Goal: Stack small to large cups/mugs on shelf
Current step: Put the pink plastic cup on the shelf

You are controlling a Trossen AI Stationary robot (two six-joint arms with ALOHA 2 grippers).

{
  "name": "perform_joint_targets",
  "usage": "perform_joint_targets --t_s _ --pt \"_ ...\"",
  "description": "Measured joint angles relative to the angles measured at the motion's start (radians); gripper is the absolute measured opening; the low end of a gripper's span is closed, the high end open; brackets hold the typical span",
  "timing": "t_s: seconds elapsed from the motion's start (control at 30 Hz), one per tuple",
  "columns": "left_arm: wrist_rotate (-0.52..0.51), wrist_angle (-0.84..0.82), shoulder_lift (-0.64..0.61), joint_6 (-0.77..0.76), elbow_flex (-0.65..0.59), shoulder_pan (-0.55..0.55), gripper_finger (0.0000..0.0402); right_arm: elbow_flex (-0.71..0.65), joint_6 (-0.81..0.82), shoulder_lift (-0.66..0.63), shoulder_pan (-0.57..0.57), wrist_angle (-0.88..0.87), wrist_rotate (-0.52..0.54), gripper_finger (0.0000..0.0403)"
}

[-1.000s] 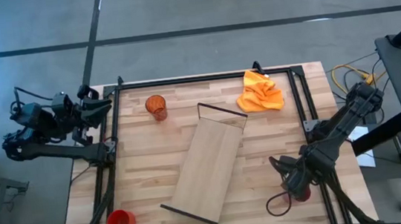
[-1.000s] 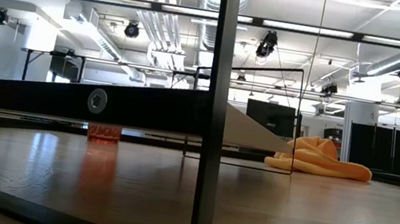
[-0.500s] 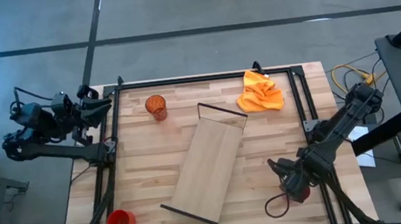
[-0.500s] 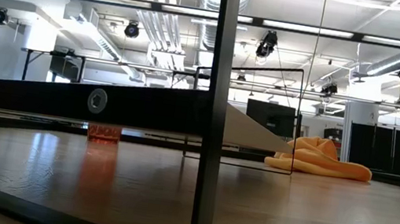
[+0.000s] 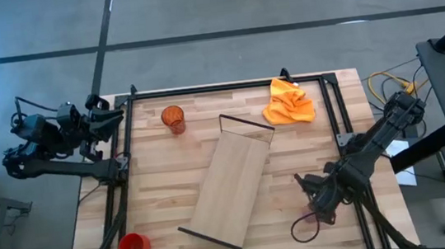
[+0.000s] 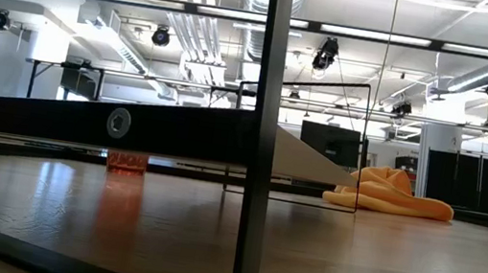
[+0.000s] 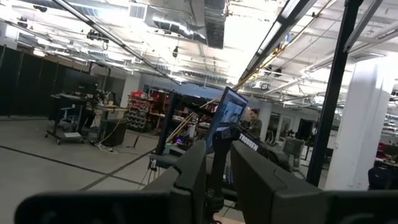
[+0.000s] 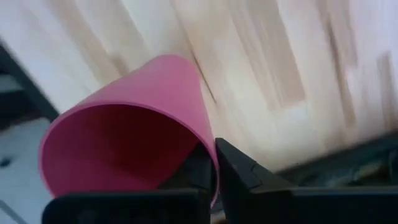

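Note:
The magenta cup (image 8: 124, 118) fills the right wrist view, its mouth facing the camera; in the high view my right arm mostly hides it. My right gripper (image 5: 318, 204) (image 8: 212, 163) is over the table's near right part, shut on this cup. The amber tumbler (image 5: 173, 119) (image 6: 127, 162) stands upright near the far left. A red mug (image 5: 132, 247) sits at the near left corner. The pale shelf board (image 5: 229, 186) lies slantwise across the middle on its dark end frames. My left gripper (image 5: 108, 112) (image 7: 217, 163) waits off the table's far left edge, narrowly open. My right gripper pinches the magenta cup's wall at the rim (image 8: 208, 152), with one finger (image 8: 189, 177) inside the mouth and the other finger (image 8: 242, 171) outside. The cup is tilted, its base toward the tabletop planks. I cannot tell whether it is clear of the table.
An orange cloth (image 5: 289, 101) (image 6: 390, 195) lies crumpled at the far right. A black frame (image 5: 227, 85) rims the table, and its posts stand at both sides. The shelf's end frame (image 6: 263, 139) blocks much of the low view. Bare planks (image 5: 161, 172) show between shelf and left edge.
My right gripper has moved a little toward the table's left with the magenta cup in its hold. The tumbler, the red mug, the shelf and the left arm have kept still.

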Motion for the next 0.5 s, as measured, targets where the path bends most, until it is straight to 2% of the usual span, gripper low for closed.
perform_joint_targets --t_s 0.13,0.27,0.33,0.5 --pt "0.0 0.0 0.0 0.0 0.0 0.0 0.0061 0.1 -0.123 0.0 -0.077 0.0 0.206 0.001" --pt "-0.001 0.001 0.002 -0.001 0.0 0.0 0.0061 0.175 -0.287 0.003 -0.21 0.004 0.4 0.0009" --pt "-0.002 0.002 0.004 -0.001 0.0 0.0 0.0061 0.196 -0.363 0.007 -0.289 0.007 0.429 0.0009" --pt "-0.004 0.003 0.02 -0.002 -0.001 0.0 0.0061 0.239 -0.542 0.022 -0.489 0.037 0.416 0.0009"
